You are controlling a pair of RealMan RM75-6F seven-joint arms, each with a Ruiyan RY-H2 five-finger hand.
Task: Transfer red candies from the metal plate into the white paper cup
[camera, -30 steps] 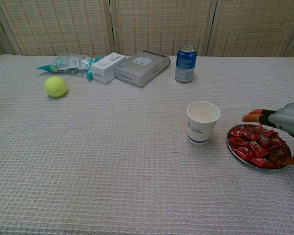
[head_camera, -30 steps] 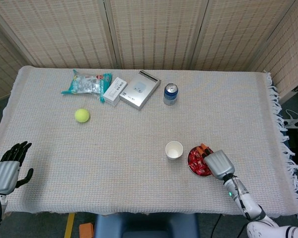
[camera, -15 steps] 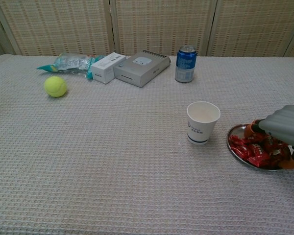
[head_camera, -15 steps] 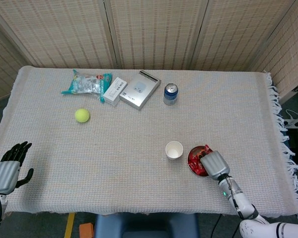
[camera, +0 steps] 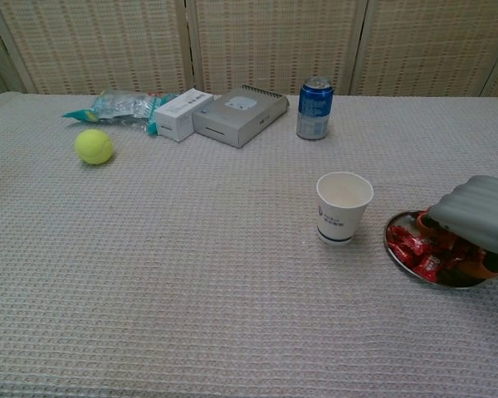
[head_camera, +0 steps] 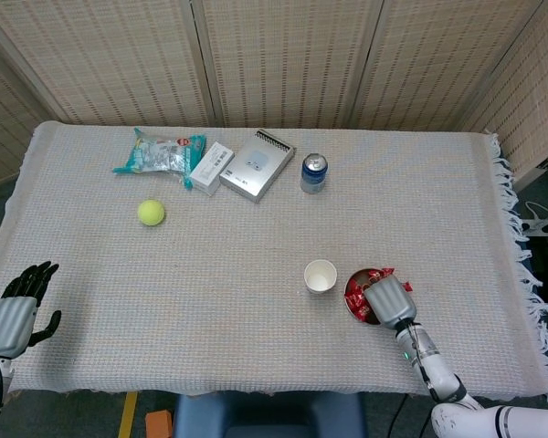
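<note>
Grey ribbed hands [head_camera: 387,300], black fingers [head_camera: 32,276]

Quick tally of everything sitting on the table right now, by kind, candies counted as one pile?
Paper cup: 1
Metal plate: 1
Candy pile: 1
Soda can: 1
Tennis ball: 1
Boxes: 2, white and grey
Plastic packet: 1
Total: 8

— What's covered here?
— The right hand [camera: 473,217] sits over the round metal plate [camera: 396,252], hiding much of the red wrapped candies [camera: 413,245] — its fingertips are buried, so any grasp can't be told.
— And the edges?
— Chest view cuts that hand off at the right border; head view crops the left hand [head_camera: 11,313] at its wrist.
— The white paper cup [camera: 343,207]?
— Its blue print is too small to read.
</note>
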